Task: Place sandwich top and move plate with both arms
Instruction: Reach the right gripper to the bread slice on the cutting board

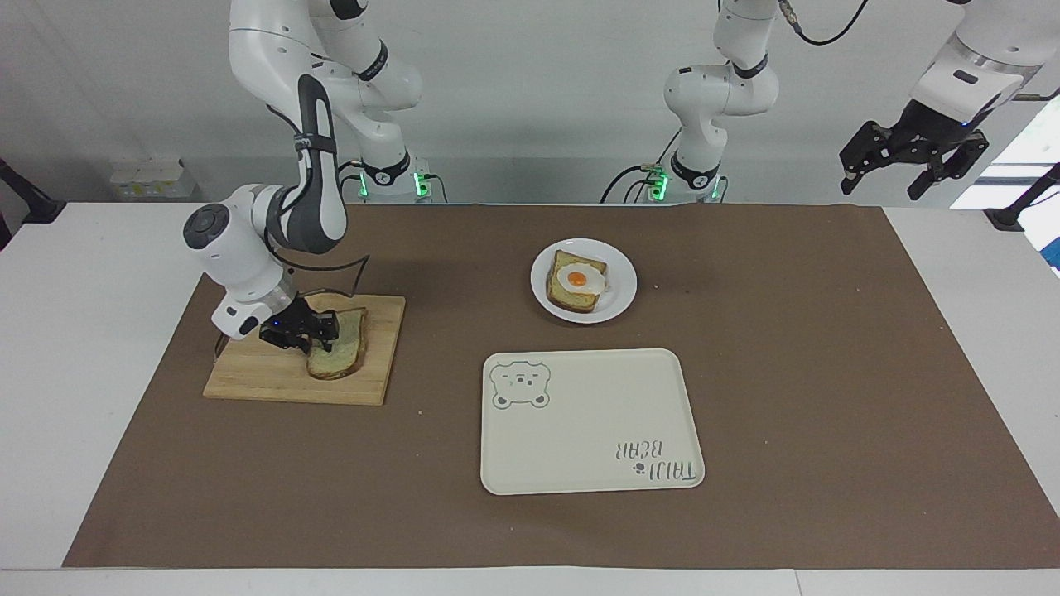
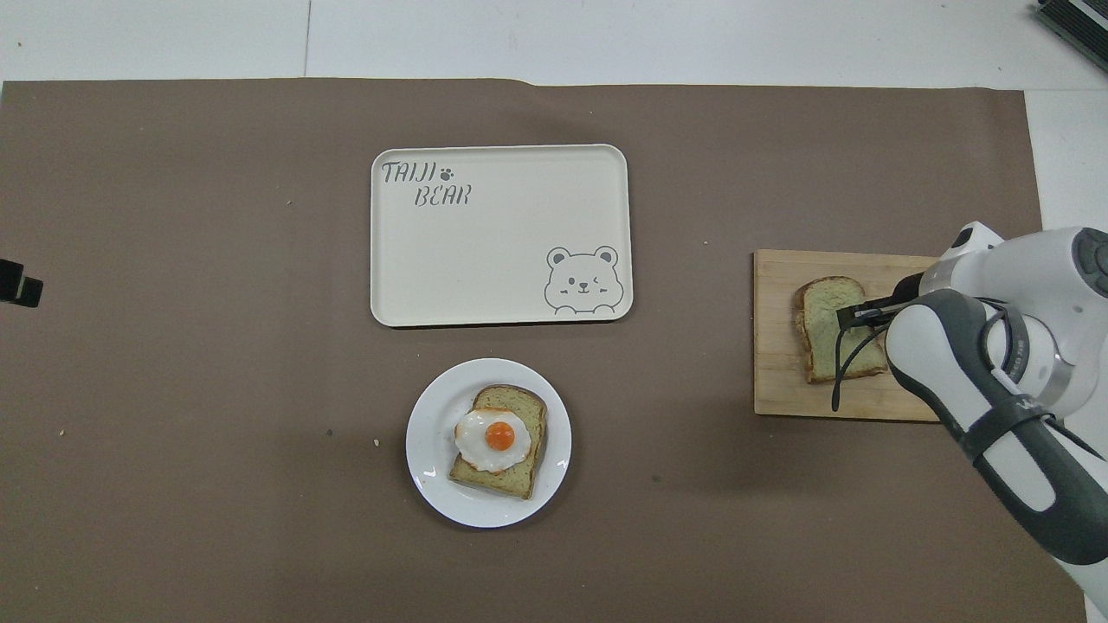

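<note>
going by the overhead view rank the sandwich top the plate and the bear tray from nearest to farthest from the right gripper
1. Sandwich top: on the cutting board, at the right gripper itself.
2. Bear tray: mid-table, farther from the robots than the plate.
3. Plate: mid-table, nearer the robots. It ranks close to the tray; the order is tentative.

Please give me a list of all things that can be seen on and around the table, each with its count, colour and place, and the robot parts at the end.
sandwich top: one, pale with brown crust, on the cutting board.
cutting board: one, light wood, at the right arm's end of the table.
plate: one, glossy white, near the table's middle, nearer to the robots than the tray.
bread slice with fried egg: one, brown bread, white and orange egg, on the plate.
tray: one, cream with bear drawing.
table cover: one, brown.
right claw: one, black, closing on the sandwich top's edge, down at the board.
left claw: one, black, open, waits raised off the left arm's end.
</note>
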Controlling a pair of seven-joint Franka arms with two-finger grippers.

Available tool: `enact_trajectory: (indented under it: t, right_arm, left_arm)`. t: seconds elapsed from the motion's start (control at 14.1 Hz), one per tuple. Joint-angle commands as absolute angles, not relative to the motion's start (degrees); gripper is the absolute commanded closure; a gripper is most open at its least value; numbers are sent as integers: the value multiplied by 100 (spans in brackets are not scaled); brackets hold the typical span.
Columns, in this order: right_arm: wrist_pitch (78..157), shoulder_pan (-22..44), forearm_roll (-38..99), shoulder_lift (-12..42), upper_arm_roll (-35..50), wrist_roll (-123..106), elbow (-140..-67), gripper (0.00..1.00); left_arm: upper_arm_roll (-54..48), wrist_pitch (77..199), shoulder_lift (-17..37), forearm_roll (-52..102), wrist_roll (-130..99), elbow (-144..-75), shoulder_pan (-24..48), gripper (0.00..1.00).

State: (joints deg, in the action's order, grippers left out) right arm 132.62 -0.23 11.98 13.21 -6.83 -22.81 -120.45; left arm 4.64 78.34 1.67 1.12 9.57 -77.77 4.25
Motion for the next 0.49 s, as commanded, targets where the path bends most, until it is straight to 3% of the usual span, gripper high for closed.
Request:
enact_trajectory:
  t: [0.0, 0.42]
  right_arm:
    - [13359, -44, 1310, 1354, -686, -2189, -12155, 100]
    - [13202, -44, 1310, 1319, -686, -2215, -11919, 100]
  left_arm:
    - [466, 7752, 114, 158, 967, -7787, 422, 0]
    - [466, 7761, 114, 158, 958, -7787, 422, 0]
